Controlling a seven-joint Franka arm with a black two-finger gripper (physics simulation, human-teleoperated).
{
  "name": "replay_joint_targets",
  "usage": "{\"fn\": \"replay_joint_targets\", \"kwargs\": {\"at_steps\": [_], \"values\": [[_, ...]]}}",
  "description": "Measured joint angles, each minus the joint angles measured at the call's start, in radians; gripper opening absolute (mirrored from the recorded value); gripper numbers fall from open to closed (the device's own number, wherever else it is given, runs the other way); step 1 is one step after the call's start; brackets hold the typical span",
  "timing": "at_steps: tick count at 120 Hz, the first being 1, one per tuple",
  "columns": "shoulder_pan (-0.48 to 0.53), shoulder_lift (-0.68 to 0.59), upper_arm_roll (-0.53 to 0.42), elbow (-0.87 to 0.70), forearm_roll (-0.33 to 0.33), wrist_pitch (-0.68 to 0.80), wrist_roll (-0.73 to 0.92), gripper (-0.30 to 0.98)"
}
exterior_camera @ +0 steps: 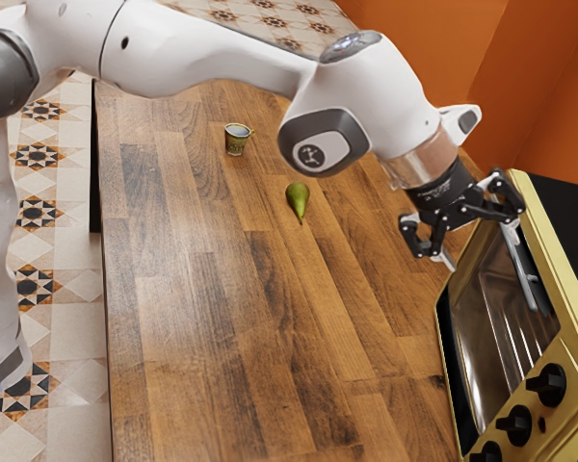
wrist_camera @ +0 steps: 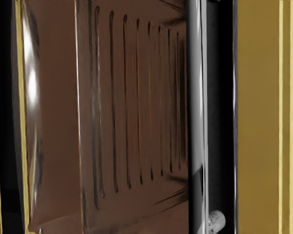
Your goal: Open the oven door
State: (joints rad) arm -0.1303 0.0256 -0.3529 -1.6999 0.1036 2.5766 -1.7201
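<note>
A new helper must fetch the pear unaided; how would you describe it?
Find the wooden tabletop alongside the gold-framed oven. Near a small cup on the wood is the pear: plain green, tapering to a point, unlike the patterned cup with its handle.

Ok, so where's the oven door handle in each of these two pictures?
Exterior view: the handle is the slim grey bar toward the exterior view's right, above the black knobs.
Wrist view: the handle is the long silver bar between the window and the wide gold panel.
Shared landmark: the oven window, right beside the handle.
</note>
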Motion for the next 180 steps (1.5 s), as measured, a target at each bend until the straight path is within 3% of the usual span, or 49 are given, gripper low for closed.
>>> {"fn": "replay_joint_targets", "kwargs": {"at_steps": [40,180], "values": [[0.114,0.050,0.003,0.045,-0.003,0.000,0.037,0.66],[0.083,0.138,0.005,0.077,-0.032,0.001,0.084,0.66]]}}
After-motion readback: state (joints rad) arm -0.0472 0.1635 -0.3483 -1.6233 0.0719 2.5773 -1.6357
